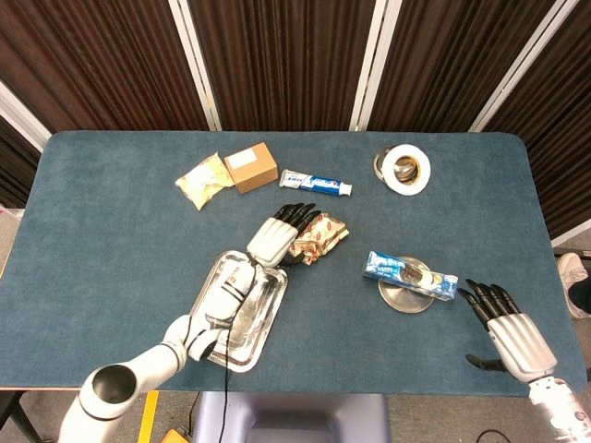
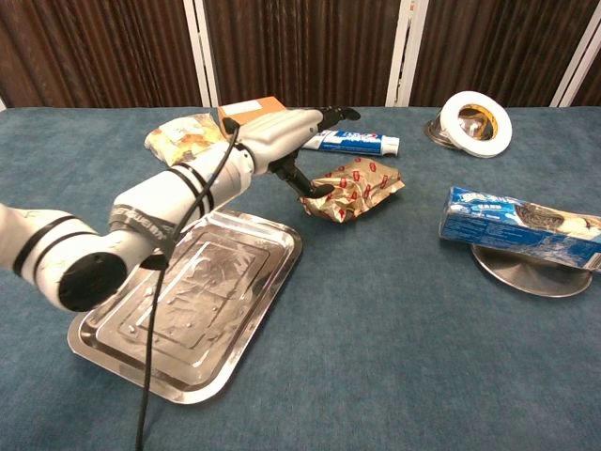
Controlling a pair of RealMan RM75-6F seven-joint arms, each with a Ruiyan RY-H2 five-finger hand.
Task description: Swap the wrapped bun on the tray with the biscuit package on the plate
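The wrapped bun (image 1: 319,237) (image 2: 355,186), in crinkled brown and red paper, lies on the blue cloth between the steel tray (image 1: 264,306) (image 2: 188,301) and the plate (image 1: 404,297) (image 2: 531,272). My left hand (image 1: 277,237) (image 2: 282,134) hovers just left of the bun with its fingers stretched out and holds nothing; the thumb is close to the wrapper. The tray holds nothing. A blue biscuit package (image 1: 409,275) (image 2: 521,225) rests across the small plate. At the table's near right corner my right hand (image 1: 512,332) is open with fingers spread, well clear of the plate.
Along the far side lie a yellow snack bag (image 1: 204,180) (image 2: 178,138), a cardboard box (image 1: 251,167) (image 2: 254,106), a toothpaste tube (image 1: 316,183) (image 2: 352,143) and a white tape roll (image 1: 404,169) (image 2: 476,111) on a metal dish.
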